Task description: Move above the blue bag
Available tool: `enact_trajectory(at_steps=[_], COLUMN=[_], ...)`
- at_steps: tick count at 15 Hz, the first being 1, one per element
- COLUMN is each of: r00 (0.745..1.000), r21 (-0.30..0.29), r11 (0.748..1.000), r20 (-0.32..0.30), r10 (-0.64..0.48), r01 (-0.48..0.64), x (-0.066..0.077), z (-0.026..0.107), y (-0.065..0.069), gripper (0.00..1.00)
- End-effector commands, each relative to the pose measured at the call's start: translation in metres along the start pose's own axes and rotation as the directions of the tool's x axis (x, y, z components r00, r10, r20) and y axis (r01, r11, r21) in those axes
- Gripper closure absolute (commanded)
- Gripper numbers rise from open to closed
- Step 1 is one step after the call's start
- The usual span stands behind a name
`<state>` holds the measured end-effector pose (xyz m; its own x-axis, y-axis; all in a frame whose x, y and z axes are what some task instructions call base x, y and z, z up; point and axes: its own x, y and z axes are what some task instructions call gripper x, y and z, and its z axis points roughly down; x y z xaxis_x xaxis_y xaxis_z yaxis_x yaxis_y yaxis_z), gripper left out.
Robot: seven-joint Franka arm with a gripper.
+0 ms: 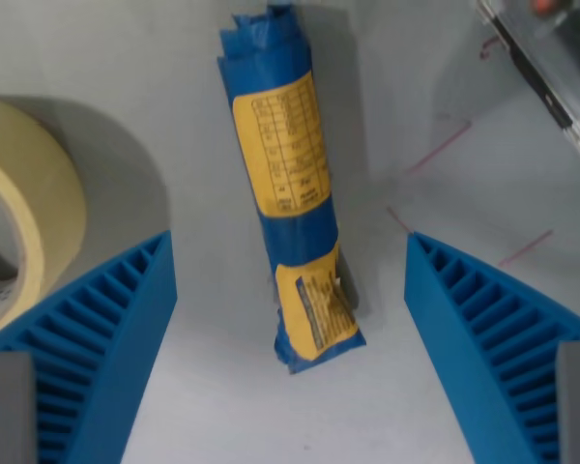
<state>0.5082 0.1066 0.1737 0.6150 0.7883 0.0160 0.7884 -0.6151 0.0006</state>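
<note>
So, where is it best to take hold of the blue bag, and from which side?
Grip the blue bag around its middle, coming straight down from above. It lies flat as a long narrow roll, running up the wrist view between the open gripper fingers, so they would likely close across its narrow width.

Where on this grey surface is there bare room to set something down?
Bare grey surface lies between the rolled blue bag with yellow labels and each blue ribbed finger. Crowded: the cream tape roll far left, a clear plastic item top right.

Tape roll (24,208) cut by left edge; blurred print on blue bag (285,188) labels.
</note>
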Motion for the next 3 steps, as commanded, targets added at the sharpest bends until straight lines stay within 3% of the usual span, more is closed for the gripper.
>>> enact_trajectory(at_steps=[1, 3], r00=[0.998, 0.999], r21=[0.019, 0.018], r11=[0.998, 0.999], r20=[-0.017, -0.016], r10=[-0.057, -0.047], r01=[0.057, 0.048], x=[0.0061, 0.0062], z=[0.0010, 0.0015], y=[0.0036, 0.0037], gripper=[0.00, 0.00])
